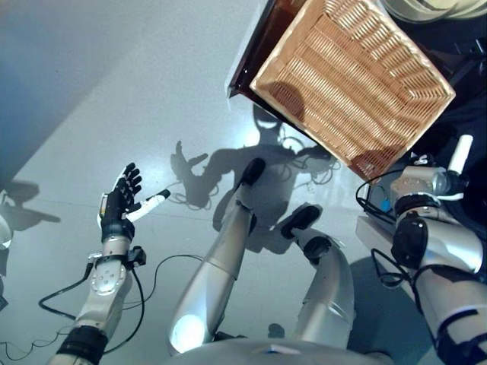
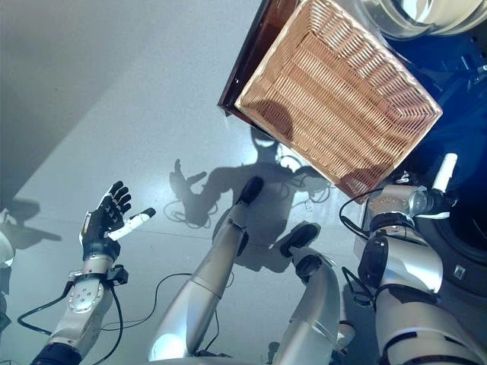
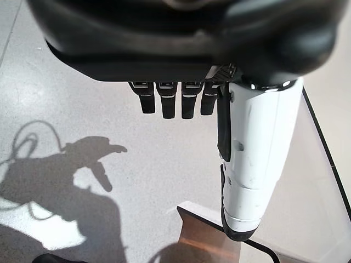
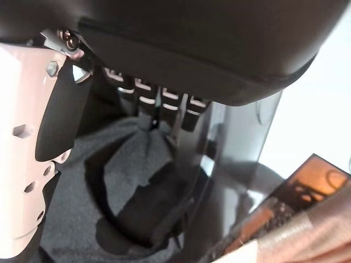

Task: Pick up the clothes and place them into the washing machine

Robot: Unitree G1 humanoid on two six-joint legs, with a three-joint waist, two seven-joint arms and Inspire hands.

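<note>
Wicker basket (image 1: 354, 80) lay empty; both hands, left hand (image 1: 120, 199) and right hand (image 2: 426, 199), were spread; dark cloth (image 4: 126, 181) could spill out.

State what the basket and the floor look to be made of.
Basket: woven wicker or rattan by its look, tan, matte, with ribbed rows of weave. Floor: smooth grey hard surface, faintly speckled, perhaps polished concrete or vinyl; its soft sheen and crisp shadows suggest a satin finish.

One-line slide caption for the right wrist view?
Right hand, fingers straight, poised over dark grey cloth, with the wicker basket's corner beside it.
</note>
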